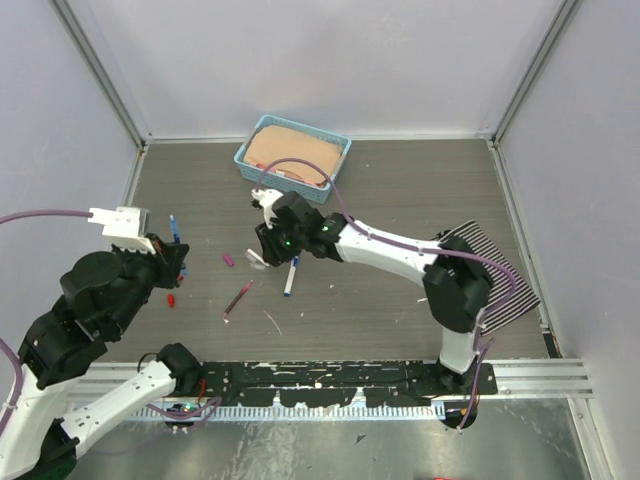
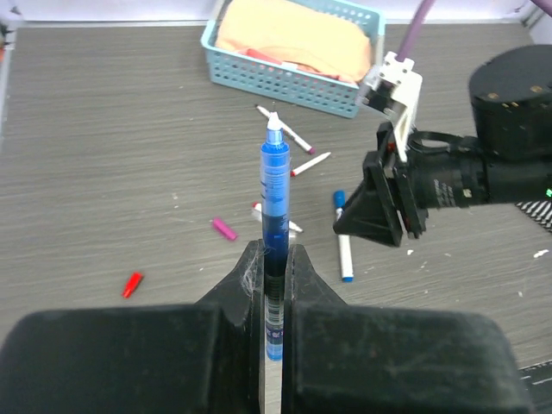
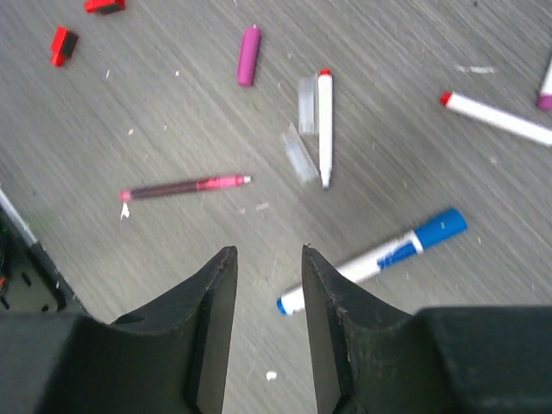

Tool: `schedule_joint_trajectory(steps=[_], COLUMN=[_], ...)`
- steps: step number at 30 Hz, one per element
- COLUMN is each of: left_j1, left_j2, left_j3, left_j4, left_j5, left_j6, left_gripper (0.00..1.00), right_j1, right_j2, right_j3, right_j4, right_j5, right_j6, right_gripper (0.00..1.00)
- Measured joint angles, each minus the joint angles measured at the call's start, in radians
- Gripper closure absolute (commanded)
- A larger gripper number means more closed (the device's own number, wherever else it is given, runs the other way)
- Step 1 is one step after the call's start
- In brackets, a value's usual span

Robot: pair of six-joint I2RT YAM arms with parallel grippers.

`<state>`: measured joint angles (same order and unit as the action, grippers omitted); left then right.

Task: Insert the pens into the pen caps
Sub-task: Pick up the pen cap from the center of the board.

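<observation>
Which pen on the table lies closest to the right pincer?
The white pen with blue ends, right beside the right pincer; the red-tipped pen and the thin pink pen lie farther away.

One camera sits high above the table (image 1: 420,190) and looks down on all of it, with the blue basket (image 1: 293,158) far back. The left wrist camera sits high, well away from the basket, facing it. The right wrist camera hangs close over the table near the basket, looking down. All three see the white and blue pen (image 1: 291,277).
</observation>
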<state>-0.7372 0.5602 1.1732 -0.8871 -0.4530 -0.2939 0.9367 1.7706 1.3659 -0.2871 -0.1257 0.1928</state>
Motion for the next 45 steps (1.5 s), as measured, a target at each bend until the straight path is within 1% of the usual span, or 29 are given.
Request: schedule_joint_trajectory(steps=[5,9,14,18,27,36,45], left_j1=[0.000,0.000,0.000,0.000,0.000,0.000,0.000], left_j2=[-0.032,-0.037,-0.042,-0.040,-0.044,-0.044,-0.044], left_j3=[-0.001,-0.026,-0.076,-0.081,-0.083,-0.095,-0.095], left_j4=[-0.069,-0.084,-0.092,-0.100,-0.099,-0.100,-0.100], left_j5=[-0.053,-0.074,-0.081,-0.083,-0.089,-0.088,-0.088], left_j6=[0.011,0.017,0.028,0.033,0.037,0.037,0.039], left_gripper=[1.00,1.00,1.00,1.00,1.00,1.00,1.00], right_j1=[0.000,0.000,0.004,0.015,0.032,0.037,0.037], right_j2=[0.211,0.327,0.446,0.516,0.584,0.624,0.653], right_j3=[0.208,0.317,0.435,0.506,0.579,0.613,0.647], right_j4=[-0.024,-0.036,-0.050,-0.063,-0.117,-0.140,-0.162], right_j5=[-0.004,-0.001,0.008,0.026,0.093,0.112,0.120], right_j6=[0.014,0.033,0.050,0.050,0.032,0.010,-0.010], right_gripper=[0.61,0.61,0.61,0.61,0.61,0.61,0.66])
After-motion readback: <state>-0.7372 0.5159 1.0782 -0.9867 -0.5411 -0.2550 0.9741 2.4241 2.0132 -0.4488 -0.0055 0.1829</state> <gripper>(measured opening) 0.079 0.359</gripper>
